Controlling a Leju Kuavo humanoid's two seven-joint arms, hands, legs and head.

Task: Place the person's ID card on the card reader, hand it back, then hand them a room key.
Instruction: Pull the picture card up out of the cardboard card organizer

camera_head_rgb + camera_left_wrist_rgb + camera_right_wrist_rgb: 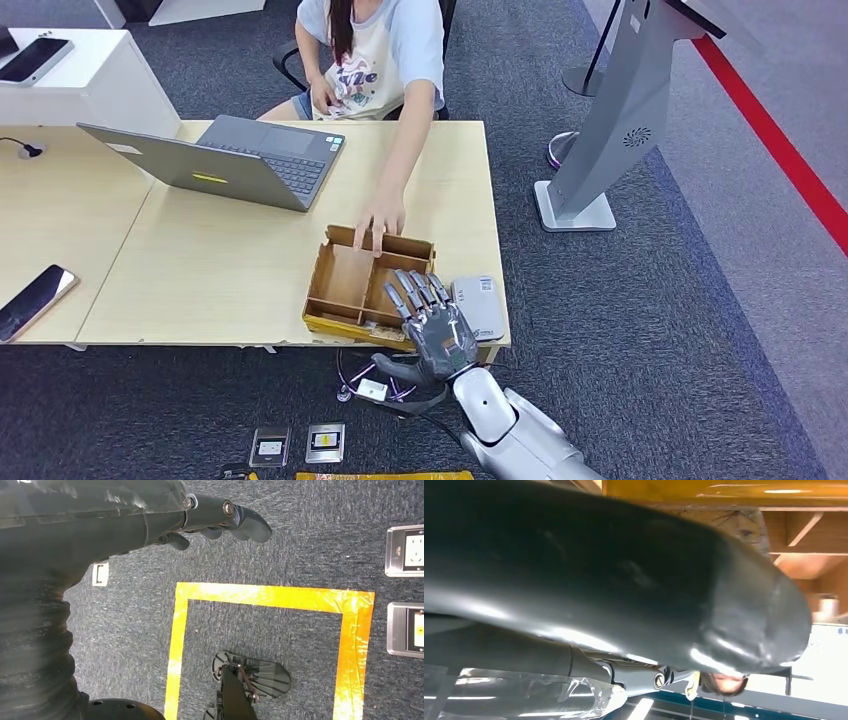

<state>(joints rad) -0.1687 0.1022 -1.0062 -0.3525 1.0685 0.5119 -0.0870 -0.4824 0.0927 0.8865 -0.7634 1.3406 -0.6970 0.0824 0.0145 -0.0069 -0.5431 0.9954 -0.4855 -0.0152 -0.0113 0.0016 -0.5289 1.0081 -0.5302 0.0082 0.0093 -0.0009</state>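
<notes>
My right hand [438, 335] hovers at the near edge of the pale wooden surface [220, 270], palm down, fingers [412, 290] stretched forward and slightly fanned, nothing held in them. The fingertips reach over the near right compartment of the brown cardboard divided tray [345, 285]; whether they touch its rim I cannot tell. Just beside my hand, on its right, lies the flat grey card reader [480, 303], at the surface's near corner. In the right wrist view my thick grey thumb [624, 580] fills most of the picture, blurred, with the cardboard tray's wall [794, 540] beyond it.

The person in the white printed T-shirt [372, 50] sits on the far side and stretches an arm across, their hand [380, 218] resting on the tray's far wall, fingers curled over its edge. I cannot make out an ID card or room key; anything in the tray's compartments is too small to tell.

My left hand [220, 522] hangs low over the dark grey carpet, dark fingers loosely curled together, gripping nothing. Below it runs a yellow tape square [270, 597], with 2 silver floor sockets [405, 550] alongside.

An open grey laptop [235, 160] sits farther left on the surface, and a black smartphone [35, 300] lies near the left edge.
</notes>
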